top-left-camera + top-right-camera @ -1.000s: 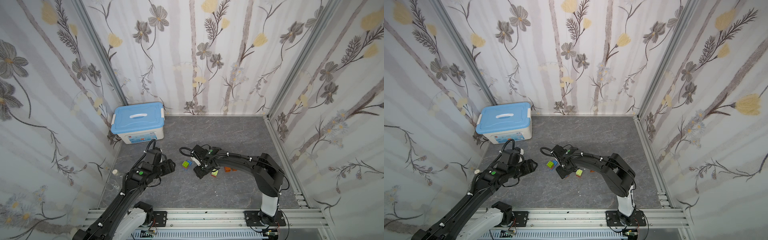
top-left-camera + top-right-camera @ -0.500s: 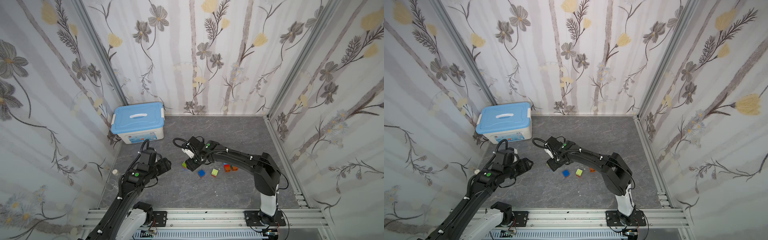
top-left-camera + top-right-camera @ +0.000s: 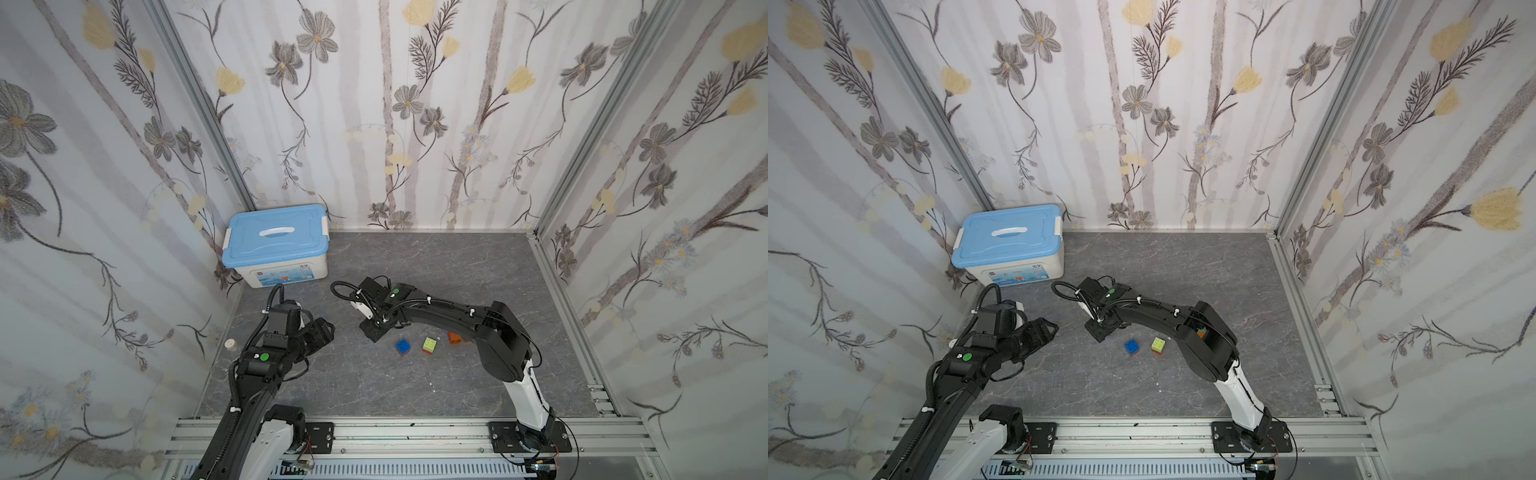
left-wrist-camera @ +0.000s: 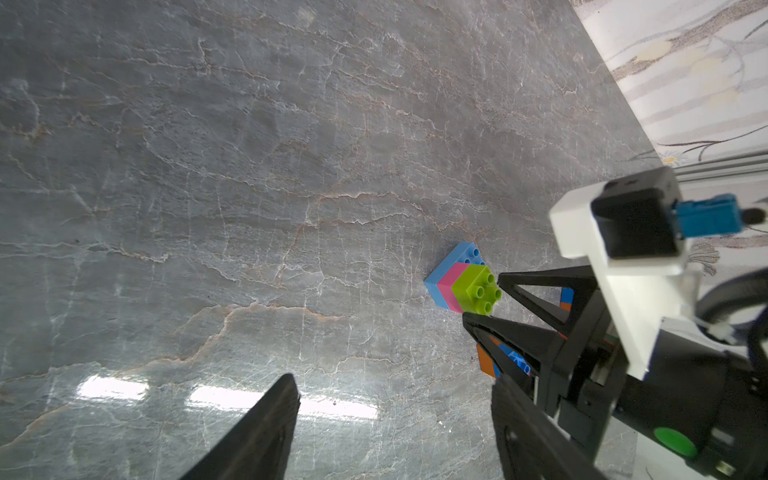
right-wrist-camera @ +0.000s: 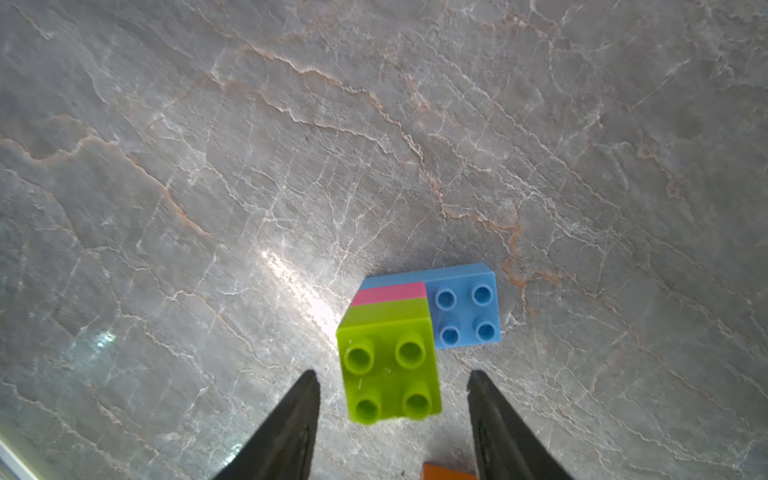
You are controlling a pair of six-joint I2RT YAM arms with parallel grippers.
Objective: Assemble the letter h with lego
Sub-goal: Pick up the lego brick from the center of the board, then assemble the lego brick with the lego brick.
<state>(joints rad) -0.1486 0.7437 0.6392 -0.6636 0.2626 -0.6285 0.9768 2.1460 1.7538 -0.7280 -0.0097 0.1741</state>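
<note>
The lego stack is a lime brick [image 5: 388,365] on a pink one [image 5: 388,293], both on a long light-blue brick [image 5: 463,307]. My right gripper [image 5: 392,382] is open and straddles the lime brick, with a gap on each side. In both top views the right gripper [image 3: 372,328] [image 3: 1098,330] hides this stack. The left wrist view shows the stack [image 4: 478,291] at the right gripper's fingertips [image 4: 500,278]. My left gripper [image 4: 392,380] [image 3: 320,332] is open and holds nothing, a short way left of the stack. To the right lie a blue brick [image 3: 402,346], a lime brick [image 3: 429,345] and an orange brick [image 3: 454,338].
A white storage box with a light-blue lid [image 3: 276,245] stands at the back left corner. Flowered walls close in the grey stone-pattern floor [image 3: 415,266] on three sides. An aluminium rail [image 3: 395,432] runs along the front edge.
My right gripper has swung left, away from the blue and lime bricks, over to the lime-pink-blue stack, and its jaws have narrowed. My left arm has drawn back a little to the left.
</note>
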